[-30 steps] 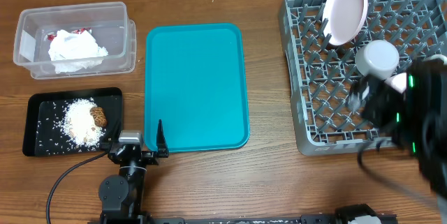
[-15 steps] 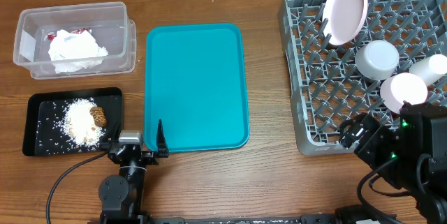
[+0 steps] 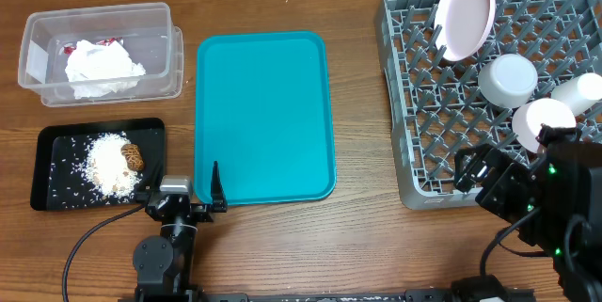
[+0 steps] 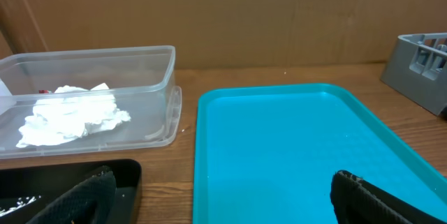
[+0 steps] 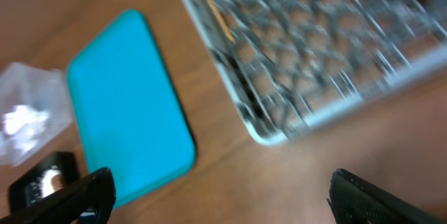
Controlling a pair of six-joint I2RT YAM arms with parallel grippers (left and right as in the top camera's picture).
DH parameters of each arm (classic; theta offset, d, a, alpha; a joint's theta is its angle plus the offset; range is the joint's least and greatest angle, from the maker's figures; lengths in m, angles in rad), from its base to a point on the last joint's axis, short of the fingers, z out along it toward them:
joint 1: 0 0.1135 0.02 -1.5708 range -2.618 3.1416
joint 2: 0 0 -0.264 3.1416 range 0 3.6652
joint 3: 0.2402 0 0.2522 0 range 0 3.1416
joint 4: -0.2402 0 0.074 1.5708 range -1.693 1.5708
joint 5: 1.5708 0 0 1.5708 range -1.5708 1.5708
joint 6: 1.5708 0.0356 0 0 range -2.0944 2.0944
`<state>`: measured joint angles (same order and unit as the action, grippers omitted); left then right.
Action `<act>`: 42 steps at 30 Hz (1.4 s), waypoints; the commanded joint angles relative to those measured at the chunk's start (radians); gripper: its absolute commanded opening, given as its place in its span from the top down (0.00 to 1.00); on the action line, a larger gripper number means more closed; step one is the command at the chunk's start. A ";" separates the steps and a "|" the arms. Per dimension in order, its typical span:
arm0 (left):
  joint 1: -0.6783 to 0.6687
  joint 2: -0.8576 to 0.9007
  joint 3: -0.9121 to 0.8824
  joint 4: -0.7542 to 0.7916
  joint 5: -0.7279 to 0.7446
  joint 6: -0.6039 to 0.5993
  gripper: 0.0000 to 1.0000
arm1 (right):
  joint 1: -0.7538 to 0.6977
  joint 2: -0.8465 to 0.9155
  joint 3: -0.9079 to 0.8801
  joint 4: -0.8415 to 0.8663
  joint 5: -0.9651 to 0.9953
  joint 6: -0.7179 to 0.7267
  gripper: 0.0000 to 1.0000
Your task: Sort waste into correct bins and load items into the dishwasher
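Note:
The grey dishwasher rack (image 3: 423, 104) at the right holds the pale pink dish (image 3: 467, 15) on edge, a round white bowl (image 3: 508, 79) and two more white pieces (image 3: 541, 121). Crumpled white napkins (image 3: 102, 65) and a bit of red wrapper (image 3: 68, 49) lie in the clear tub (image 3: 141, 20). The black tray (image 3: 56, 142) carries white crumbs (image 3: 105, 166) and a brown lump (image 3: 134, 157). My left gripper (image 3: 188, 197) rests open at the front, straddling the black tray's corner and the teal tray. My right gripper (image 3: 467, 172) hangs open at the rack's front edge, holding nothing.
The flat teal tray (image 3: 263, 119) lies bare mid-table, also filling the left wrist view (image 4: 293, 147). The right wrist view is blurred, showing the rack's corner (image 5: 314, 49) and bare wood beneath. A cardboard wall backs the table.
My right arm has drawn back from over the rack toward the front right, uncovering the white pieces it hid. The left arm has stayed still.

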<state>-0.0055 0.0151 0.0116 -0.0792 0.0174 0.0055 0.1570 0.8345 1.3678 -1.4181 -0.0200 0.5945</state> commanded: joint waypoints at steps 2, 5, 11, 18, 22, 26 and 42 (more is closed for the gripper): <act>0.007 -0.011 -0.007 0.003 -0.009 -0.006 0.00 | 0.006 -0.115 -0.106 0.141 -0.078 -0.183 0.00; 0.007 -0.011 -0.007 0.003 -0.009 -0.006 0.00 | 0.005 -0.208 -0.235 0.262 -0.111 -0.266 0.00; 0.007 -0.011 -0.007 0.003 -0.009 -0.006 0.00 | 0.004 -0.401 -0.567 0.579 -0.113 -0.301 0.00; 0.007 -0.011 -0.007 0.003 -0.009 -0.006 0.00 | -0.011 -0.563 -0.946 1.014 -0.117 -0.299 0.00; 0.007 -0.011 -0.007 0.003 -0.009 -0.006 0.00 | -0.021 -0.620 -1.141 1.257 -0.117 -0.299 0.00; 0.007 -0.011 -0.007 0.003 -0.009 -0.006 0.00 | -0.023 -0.681 -1.268 1.409 -0.116 -0.300 0.00; 0.007 -0.011 -0.007 0.003 -0.009 -0.006 0.00 | -0.171 -0.832 -1.360 1.444 -0.114 -0.318 0.00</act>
<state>-0.0055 0.0151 0.0097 -0.0772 0.0174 0.0055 0.0010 0.0223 0.0185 0.0166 -0.1307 0.2947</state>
